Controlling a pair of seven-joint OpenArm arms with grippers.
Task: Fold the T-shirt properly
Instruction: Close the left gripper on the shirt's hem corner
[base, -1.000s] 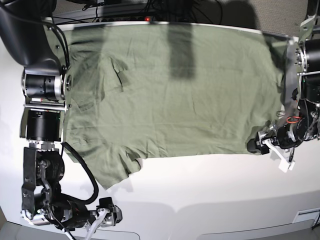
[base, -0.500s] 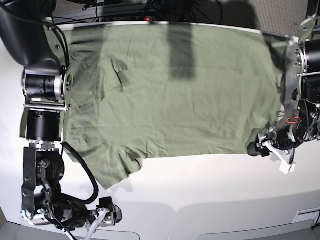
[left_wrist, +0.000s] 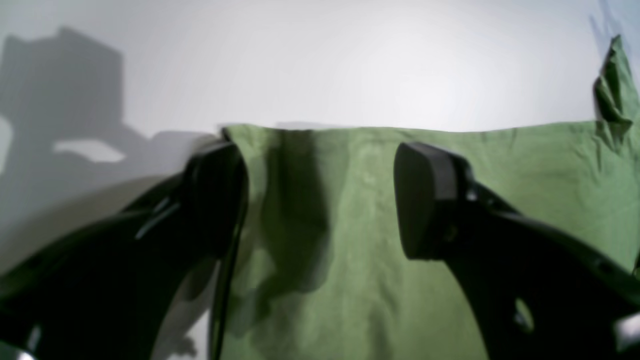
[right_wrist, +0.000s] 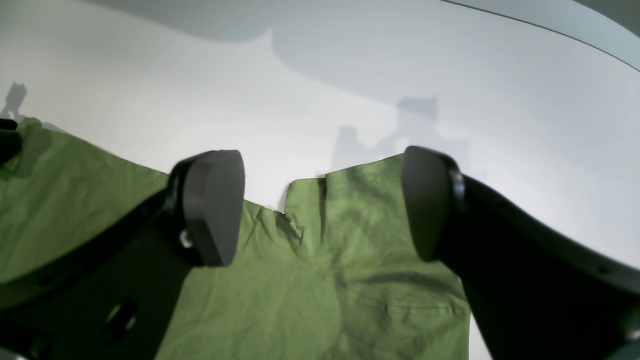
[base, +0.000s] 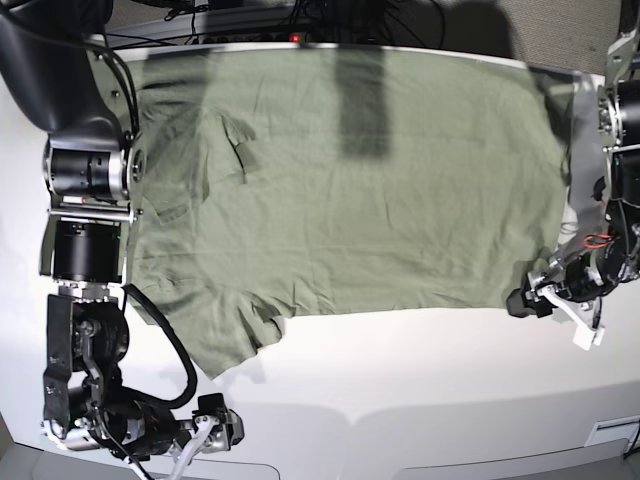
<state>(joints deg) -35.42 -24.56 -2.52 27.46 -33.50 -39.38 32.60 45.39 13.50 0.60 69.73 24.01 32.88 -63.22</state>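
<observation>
T-shirt (base: 350, 190) flat, lengthwise left-right

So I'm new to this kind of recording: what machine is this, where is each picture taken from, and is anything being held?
It is a robot with two arms. The base picture looks down on a white table where a green T-shirt lies spread out flat. The other two pictures come from cameras on the wrists, looking out between each gripper's two black fingers. The left gripper sits at a bottom corner of the shirt, open, one finger at the fabric's edge. The right gripper hangs open near a sleeve. Nothing is held yet.
</observation>
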